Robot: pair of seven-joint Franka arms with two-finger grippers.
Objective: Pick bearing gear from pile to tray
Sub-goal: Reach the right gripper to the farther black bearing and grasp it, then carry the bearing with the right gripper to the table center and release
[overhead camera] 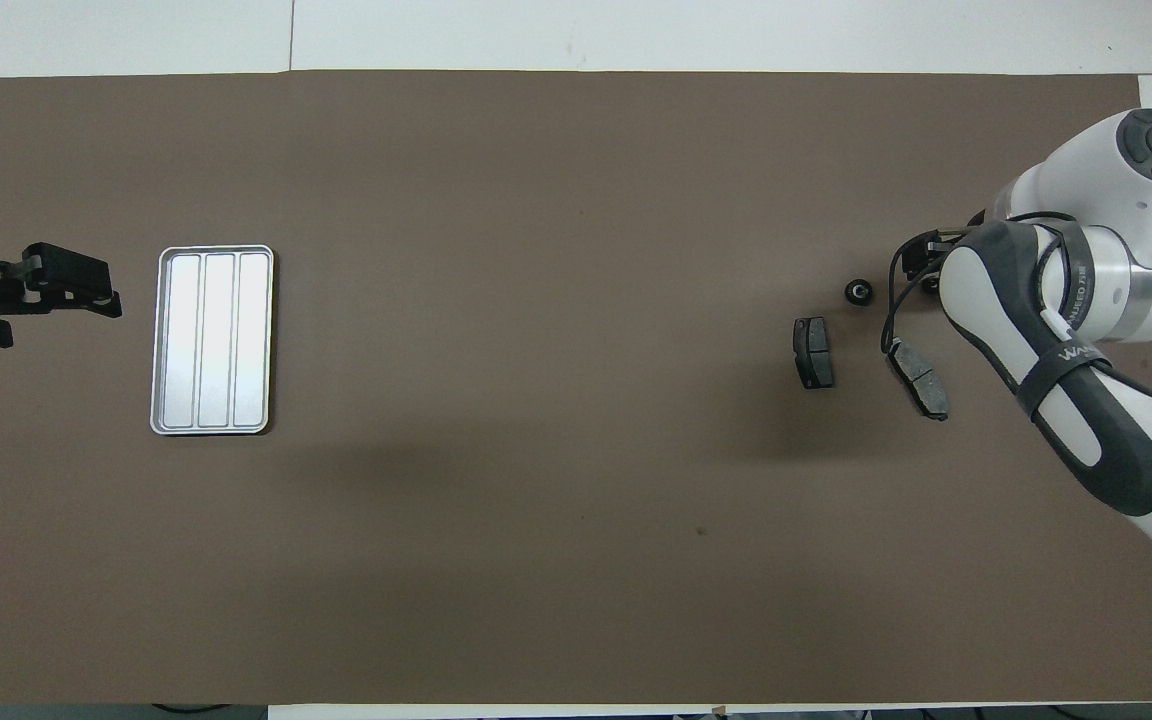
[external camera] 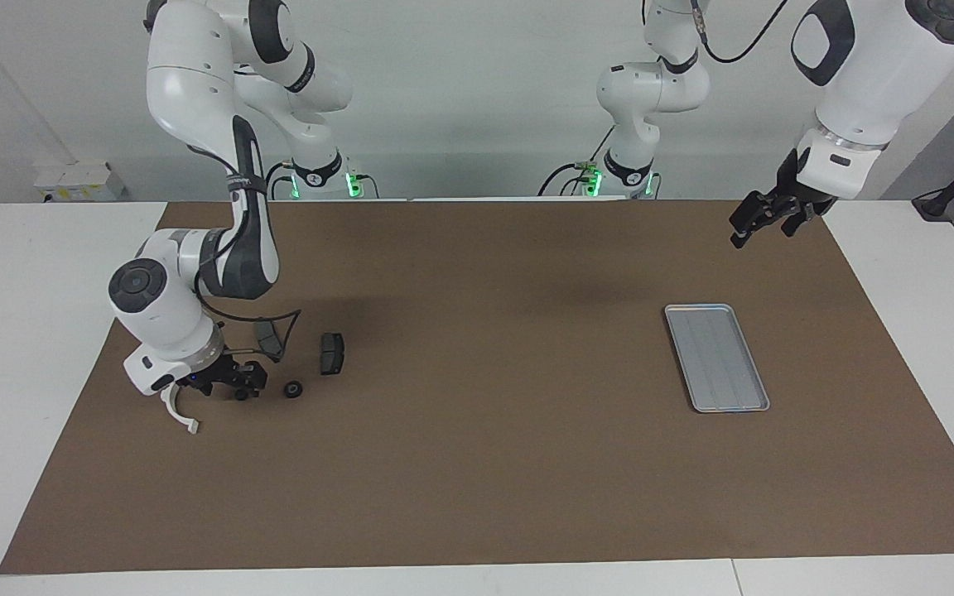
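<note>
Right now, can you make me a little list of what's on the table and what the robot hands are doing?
tray: silver tray, nothing in it, at the left arm's end
pile: two dark pads, two small black round pieces, white curved bracket, at the right arm's end
right gripper: down at one round piece
left gripper: waiting in the air, jaws open

White table (external camera: 21, 348), its middle covered by a brown mat (external camera: 485, 463). Lying on the mat toward the left arm's end: a silver-grey tray (external camera: 716, 357) with a low rim. Lying on the mat toward the right arm's end, a loose pile: white semicircular bracket (external camera: 179, 411), two dark grey brake-pad plates (external camera: 332, 353) (external camera: 268, 338) side by side, and two small black round pieces (external camera: 293, 389) (external camera: 241, 394) farther from the robots than the plates.
</note>
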